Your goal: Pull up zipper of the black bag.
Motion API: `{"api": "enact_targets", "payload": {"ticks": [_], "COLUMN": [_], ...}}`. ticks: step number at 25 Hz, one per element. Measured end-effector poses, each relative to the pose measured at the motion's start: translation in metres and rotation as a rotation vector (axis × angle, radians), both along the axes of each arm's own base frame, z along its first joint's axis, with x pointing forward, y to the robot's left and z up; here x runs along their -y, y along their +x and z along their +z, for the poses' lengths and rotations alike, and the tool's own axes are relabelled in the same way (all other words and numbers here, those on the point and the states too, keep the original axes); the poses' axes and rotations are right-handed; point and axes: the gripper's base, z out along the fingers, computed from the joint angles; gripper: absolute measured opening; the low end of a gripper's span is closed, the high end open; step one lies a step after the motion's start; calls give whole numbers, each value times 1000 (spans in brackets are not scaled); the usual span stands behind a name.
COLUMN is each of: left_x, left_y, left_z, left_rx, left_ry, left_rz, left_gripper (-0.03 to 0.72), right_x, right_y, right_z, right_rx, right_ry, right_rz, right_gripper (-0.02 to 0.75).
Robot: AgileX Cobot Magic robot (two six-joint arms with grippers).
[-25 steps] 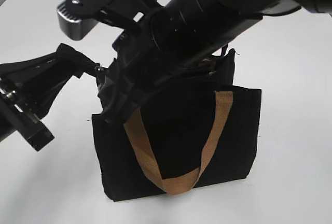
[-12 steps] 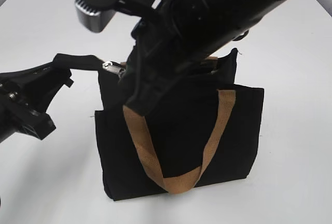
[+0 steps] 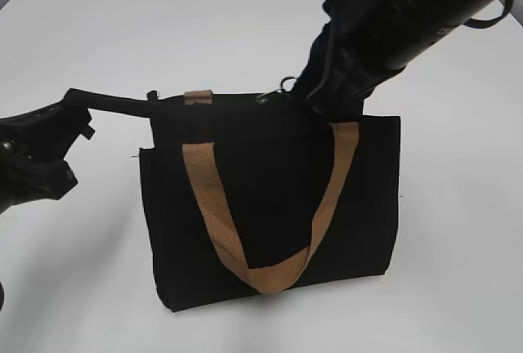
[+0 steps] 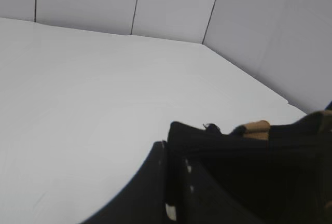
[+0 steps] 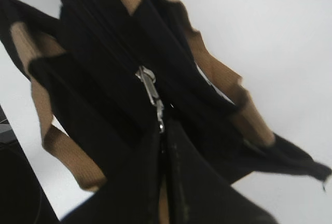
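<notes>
The black bag [image 3: 270, 198] stands upright on the white table. Its zipper [image 3: 282, 87], a silvery pull with a ring, sits on the top zip line right of the middle. My right gripper [image 3: 304, 96] is shut on the pull from above. In the right wrist view the zipper [image 5: 151, 92] runs into the closed right gripper [image 5: 163, 133] over the bag [image 5: 104, 79]. My left gripper [image 3: 78, 106] is shut on a black fabric tab stretched out from the bag's top left end. The left wrist view shows the left gripper [image 4: 168, 149] pinching that tab beside the bag [image 4: 270, 172].
A tan webbing handle [image 3: 270, 275] hangs down the bag's front and another [image 3: 198, 96] shows at the top edge. The white table [image 3: 458, 247] surrounds the bag. Pale wall panels [image 4: 171, 6] stand behind the table in the left wrist view.
My right gripper has moved from the bag's left end to right of the middle along the top, taking the zipper pull with it. The left gripper keeps holding the end tab.
</notes>
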Motion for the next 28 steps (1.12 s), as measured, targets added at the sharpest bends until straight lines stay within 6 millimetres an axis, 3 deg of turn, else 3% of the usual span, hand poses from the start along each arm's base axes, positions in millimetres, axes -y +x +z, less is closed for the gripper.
{"api": "enact_targets", "payload": {"ticks": [8, 16, 19, 23, 25, 28], "left_x": [-8, 1, 4, 15, 16, 10], "left_y": [3, 1, -1, -5, -8, -18], "left_z": [-3, -2, -7, 1, 13, 38], "left_rx": [-54, -44, -148, -337, -443, -600], "left_ry": [-40, 3, 8, 75, 141, 246], "left_rz": [94, 9, -32, -147, -168, -178], "left_gripper": [11, 24, 111, 368, 462, 506], "right_x": [51, 73, 85, 96, 100, 109], "right_y": [17, 20, 15, -1, -14, -41], "right_z": [0, -1, 2, 15, 25, 30], "right_rx": [-114, -251, -254, -295, -313, -311], "right_ry": [-16, 40, -18, -40, -29, -15], "right_rz": [-169, -313, -358, -427, -455, -505], "right_gripper": [-1, 18, 145, 384, 424, 443]}}
